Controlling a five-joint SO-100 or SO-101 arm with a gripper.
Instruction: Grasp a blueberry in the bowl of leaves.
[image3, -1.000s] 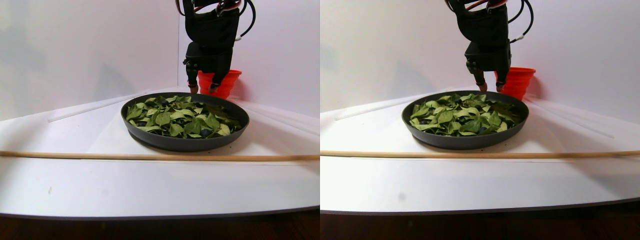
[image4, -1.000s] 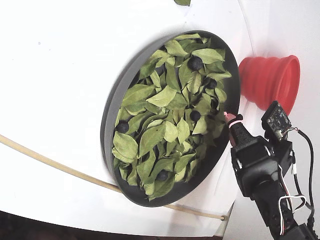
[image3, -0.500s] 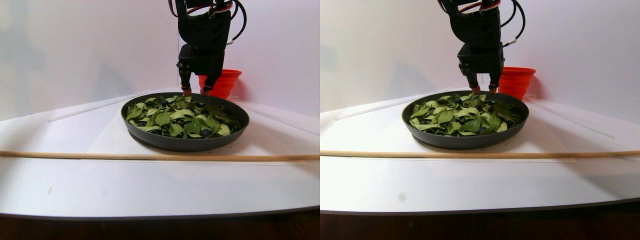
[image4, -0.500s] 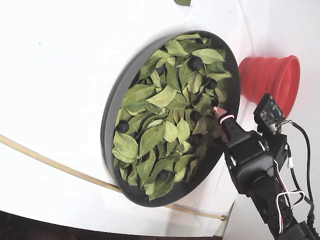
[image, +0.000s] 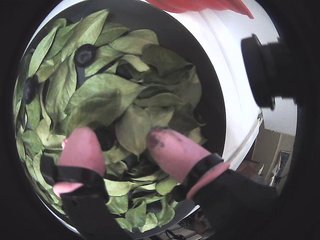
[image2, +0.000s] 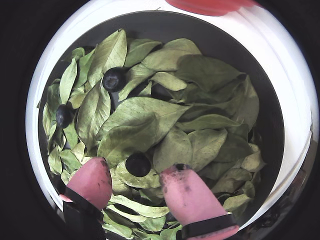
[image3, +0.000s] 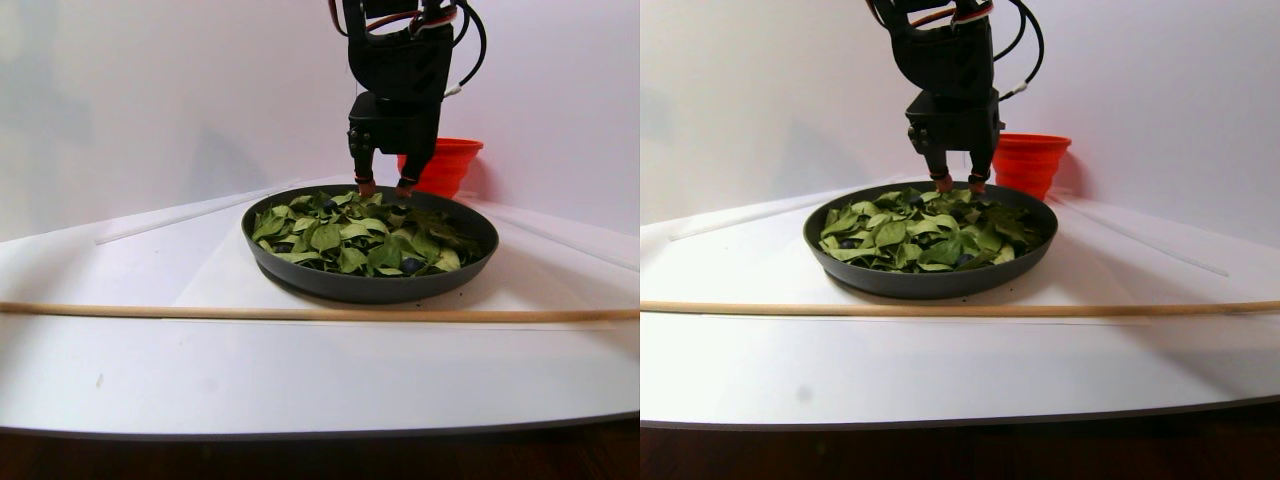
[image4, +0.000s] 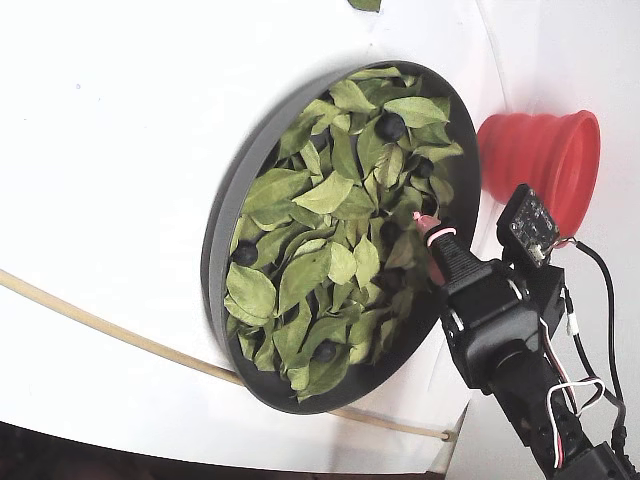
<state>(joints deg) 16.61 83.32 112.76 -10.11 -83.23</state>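
Black arm (image4: 500, 330), pink-tipped tool (image2: 137, 182), black cables

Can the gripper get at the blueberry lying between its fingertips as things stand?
Probably yes. The gripper is open and straddles the blueberry, which lies bare on the leaves in the bowl; nothing covers it, though leaves crowd its edges.

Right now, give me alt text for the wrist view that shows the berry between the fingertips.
The open hand hovers over a dark bowl of green leaves, its pink fingertips straddling a blueberry. Two more berries lie further left among the leaves, and a red cup edges the top.
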